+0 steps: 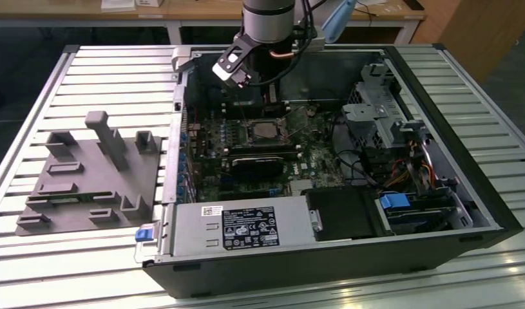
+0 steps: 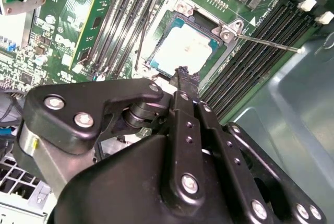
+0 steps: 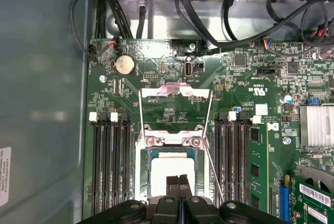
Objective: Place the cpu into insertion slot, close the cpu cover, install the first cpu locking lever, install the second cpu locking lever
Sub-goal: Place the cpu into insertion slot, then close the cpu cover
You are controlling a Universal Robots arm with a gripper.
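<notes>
The cpu [image 3: 167,165], a silvery square chip, lies in the insertion slot [image 3: 140,182] on the green motherboard [image 3: 156,62]; in the exterior view the cpu [image 1: 264,131] sits mid-board. The cpu cover [image 3: 175,89] appears as a thin metal frame standing raised beyond the slot, with the board showing through its window. A thin locking lever [image 2: 266,43] sticks out sideways from the slot's corner, unlatched. My gripper [image 3: 179,182] is shut with nothing held, and its black tips [image 2: 180,72] hang just over the edge of the cpu [image 2: 185,49]. From outside, the gripper [image 1: 257,89] hovers above the slot.
Long black memory slots [image 3: 112,166] flank the socket on both sides. A dark upright circuit board and the grey power supply [image 1: 236,228] lie nearer the case front. Drive cage and cables [image 1: 382,112] fill the exterior view's right. A grey fixture tray [image 1: 90,174] rests on the table.
</notes>
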